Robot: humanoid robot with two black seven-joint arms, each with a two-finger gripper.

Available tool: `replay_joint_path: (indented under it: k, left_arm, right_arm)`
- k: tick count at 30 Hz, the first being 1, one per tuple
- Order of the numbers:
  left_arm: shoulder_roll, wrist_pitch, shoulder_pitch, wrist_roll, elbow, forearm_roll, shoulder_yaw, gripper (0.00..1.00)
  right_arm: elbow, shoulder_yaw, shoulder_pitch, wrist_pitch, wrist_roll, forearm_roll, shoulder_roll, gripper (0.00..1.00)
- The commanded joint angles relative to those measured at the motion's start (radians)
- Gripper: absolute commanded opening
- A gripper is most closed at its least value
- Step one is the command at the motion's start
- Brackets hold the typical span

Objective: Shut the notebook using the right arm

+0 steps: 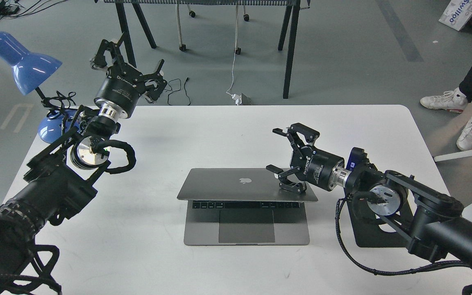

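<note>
The right gripper [287, 159] has its fingers spread apart, grasping nothing. Its lower fingers [291, 186] sit against the right part of the lid of the notebook [244, 186], at the lid's right side near its front edge, while the upper fingers arch above and behind the lid. Directly left of this claw the light apple logo [244, 180] shows on the lid's top face. The lid is tilted far down over the base, though a strip of black keyboard [246, 204] and the large grey trackpad [246, 227] still show below its front edge, so the notebook is not fully shut. The notebook lies at the middle of the white table [203, 131], in front of and to the left of the claw. Behind the claw run its silver wrist ring and small blue wrist part [355, 157].

Far to the left, well apart, the left gripper [127, 69] hangs raised beyond the table's rear left corner, fingers splayed and empty. A blue desk lamp [25, 61] stands just left of it.
</note>
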Motion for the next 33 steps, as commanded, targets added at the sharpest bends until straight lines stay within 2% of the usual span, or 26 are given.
replay_joint_path:
  k: [1,11,23,33]
  left_arm:
    - [0.0,0.0,0.0,0.0,0.0,0.0,0.0,1.0]
    - [0.0,0.0,0.0,0.0,0.0,-0.001,0.0,1.0]
    - [0.0,0.0,0.0,0.0,0.0,0.0,0.0,1.0]
    - [0.0,0.0,0.0,0.0,0.0,-0.001,0.0,1.0]
  right_arm:
    - [-0.002,-0.051,-0.001,-0.009,0.001,-0.086,0.002,1.0]
    - [-0.016,-0.081,-0.032,-0.028,0.006,-0.213,0.048,1.0]
    - [-0.025,-0.131,-0.037,-0.063,0.0,-0.219,0.048,1.0]
    - [0.02,-0.093,-0.023,-0.092,0.003,-0.21,0.051,1.0]
